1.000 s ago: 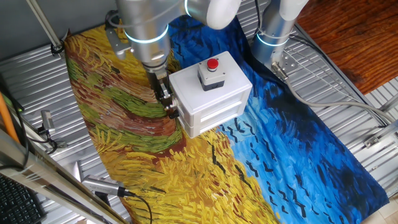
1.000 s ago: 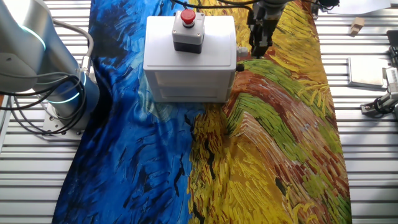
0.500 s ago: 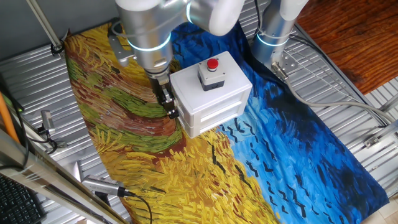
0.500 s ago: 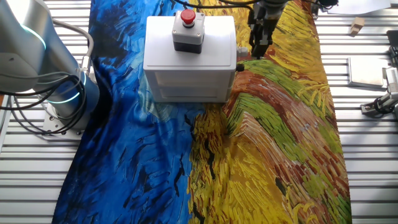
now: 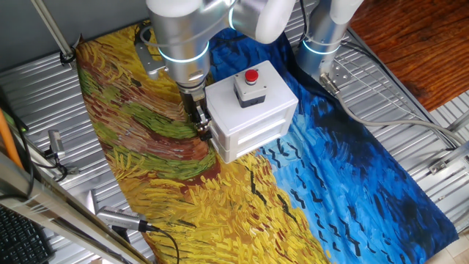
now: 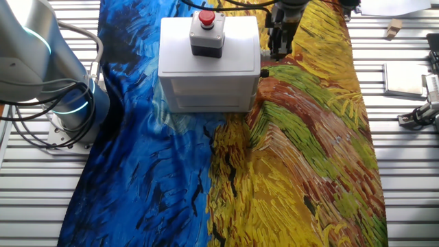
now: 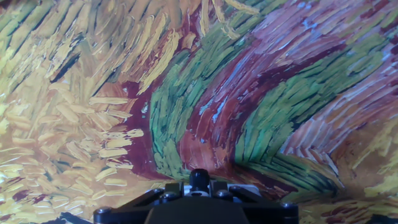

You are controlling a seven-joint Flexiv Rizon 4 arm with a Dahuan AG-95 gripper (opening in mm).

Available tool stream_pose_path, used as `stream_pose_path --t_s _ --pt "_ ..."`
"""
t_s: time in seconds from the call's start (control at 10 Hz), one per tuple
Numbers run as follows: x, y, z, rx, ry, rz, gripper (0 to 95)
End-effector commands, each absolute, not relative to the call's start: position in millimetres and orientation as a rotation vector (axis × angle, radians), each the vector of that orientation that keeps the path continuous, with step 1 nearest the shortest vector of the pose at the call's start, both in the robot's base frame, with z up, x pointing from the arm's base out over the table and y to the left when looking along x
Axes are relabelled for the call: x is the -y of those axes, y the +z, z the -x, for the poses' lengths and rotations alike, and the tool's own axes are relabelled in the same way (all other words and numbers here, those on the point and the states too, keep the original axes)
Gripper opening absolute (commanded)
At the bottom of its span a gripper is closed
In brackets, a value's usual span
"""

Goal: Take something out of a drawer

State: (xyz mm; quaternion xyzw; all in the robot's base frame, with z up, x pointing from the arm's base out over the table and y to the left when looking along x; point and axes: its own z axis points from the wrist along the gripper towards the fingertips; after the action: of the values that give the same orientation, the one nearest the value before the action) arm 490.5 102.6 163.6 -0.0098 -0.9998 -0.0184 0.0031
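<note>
The jaws (image 5: 203, 132) hang just beside the white box (image 5: 253, 117), well above the painted cloth (image 5: 146, 147) on the counter (image 5: 44, 95); whether they stand apart or together cannot be told. The drawer (image 6: 209, 87) sits pushed in, to one side of the jaws. The block (image 6: 393, 29) lies well apart, off the cloth.

There is one white box (image 5: 249, 110) on one painted cloth (image 5: 154, 169), and on top of the box sits one red button (image 5: 251, 75) on one grey base (image 5: 249, 91). Two robot arms are in the pictures: one arm (image 5: 183, 44) carries one gripper (image 5: 203, 130) beside the box, and one second arm (image 6: 34, 62) stands at the side. One small tan block (image 6: 393, 29) lies on the metal table (image 6: 405, 171), well apart from the box.
</note>
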Motion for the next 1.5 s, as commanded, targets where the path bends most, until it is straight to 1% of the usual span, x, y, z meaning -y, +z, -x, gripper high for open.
stream_pose_path --t_s 0.1,0.2,0.5,1.1,1.2,1.3,1.4,1.5 --pt "-103 163 -491 3.132 -0.07 0.031 19.0" --pt "-103 164 -492 3.13 -0.072 0.024 38.0" --pt "-103 167 -491 3.129 -0.089 0.025 38.0" --pt "-103 160 -484 3.129 -0.09 0.033 38.0" --pt "-103 158 -484 3.13 -0.087 0.032 19.0" --pt "-103 157 -484 3.13 -0.087 0.028 19.0" --pt "-103 157 -483 3.13 -0.087 0.024 0.0" --pt "-103 156 -484 3.129 -0.068 0.01 0.0"
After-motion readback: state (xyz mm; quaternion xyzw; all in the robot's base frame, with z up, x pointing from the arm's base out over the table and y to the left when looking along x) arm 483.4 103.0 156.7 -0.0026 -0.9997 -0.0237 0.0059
